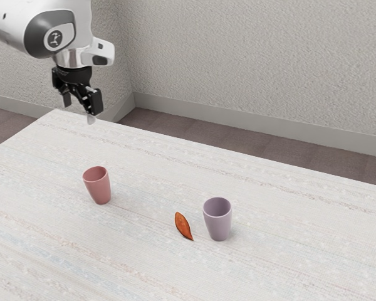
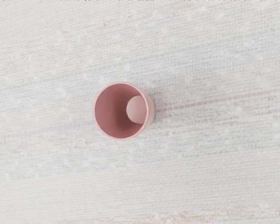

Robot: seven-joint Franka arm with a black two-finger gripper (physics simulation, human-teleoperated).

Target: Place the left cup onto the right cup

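pink, smooth, tapered cup (image 1: 97, 184) stands upright and empty, while the tool (image 1: 80, 108) hangs above, open, gripping nothing.

An orange sliver (image 1: 183, 226), perhaps a leaf, lies on the table (image 1: 288, 251).

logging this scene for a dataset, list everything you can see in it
pink cup: one, pink, upright on the table, toward the exterior view's left
purple cup: one, pale purple, upright on the table, toward the exterior view's right of the pink cup
leaf: one, orange-brown, lying flat on the table beside the purple cup, on its pink-cup side
table: one, whitish with faint streaks, under everything
wall: grey, rough, behind the table
floor: dull brown-mauve, between table and wall
arm: one, white and grey, coming in at the exterior view's upper left
gripper: one, black, high above the pink cup
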